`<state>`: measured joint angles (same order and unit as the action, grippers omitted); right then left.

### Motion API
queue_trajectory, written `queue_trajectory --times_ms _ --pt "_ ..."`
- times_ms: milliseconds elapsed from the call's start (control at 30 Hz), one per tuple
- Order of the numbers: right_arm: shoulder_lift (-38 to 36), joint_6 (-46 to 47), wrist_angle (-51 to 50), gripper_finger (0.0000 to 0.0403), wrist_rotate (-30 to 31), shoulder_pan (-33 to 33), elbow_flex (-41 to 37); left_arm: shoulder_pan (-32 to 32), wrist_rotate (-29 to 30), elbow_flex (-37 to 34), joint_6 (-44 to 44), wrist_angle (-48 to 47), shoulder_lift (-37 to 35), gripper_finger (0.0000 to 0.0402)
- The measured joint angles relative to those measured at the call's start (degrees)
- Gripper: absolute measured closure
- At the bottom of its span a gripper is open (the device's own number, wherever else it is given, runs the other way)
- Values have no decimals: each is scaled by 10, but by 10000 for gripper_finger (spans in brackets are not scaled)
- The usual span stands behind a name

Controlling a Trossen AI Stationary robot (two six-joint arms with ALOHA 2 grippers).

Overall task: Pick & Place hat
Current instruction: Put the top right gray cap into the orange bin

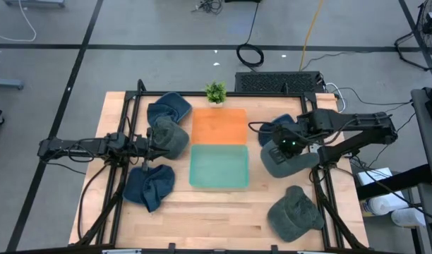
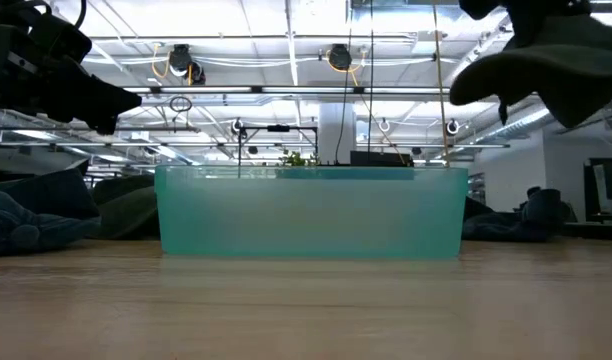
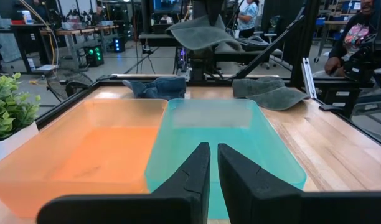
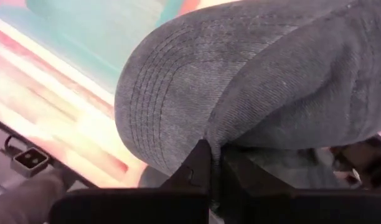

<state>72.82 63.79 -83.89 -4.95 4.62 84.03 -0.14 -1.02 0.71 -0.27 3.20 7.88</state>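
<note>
Grey hat lifted beside the teal bin

The right gripper [image 1: 290,147] pinches a grey hat [image 1: 285,161] above the desk [image 1: 223,212]; the left gripper [image 3: 213,163] is pressed together.

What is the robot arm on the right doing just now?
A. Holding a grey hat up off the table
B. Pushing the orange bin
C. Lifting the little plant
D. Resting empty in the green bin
A: the right tool is pinched on a grey hat, which hangs clear of the table in the low view.
</note>
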Motion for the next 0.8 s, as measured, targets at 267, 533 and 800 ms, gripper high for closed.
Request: queue_trajectory --times_ms 267,533,800 --pt "0 68 -3 403 -11 0 38 0 0 0 0 0 0 364" --pt "9 137 31 403 13 0 56 0 0 0 0 0 0 364" --pt "39 182 85 403 21 -6 55 0 0 0 0 -1 0 364"
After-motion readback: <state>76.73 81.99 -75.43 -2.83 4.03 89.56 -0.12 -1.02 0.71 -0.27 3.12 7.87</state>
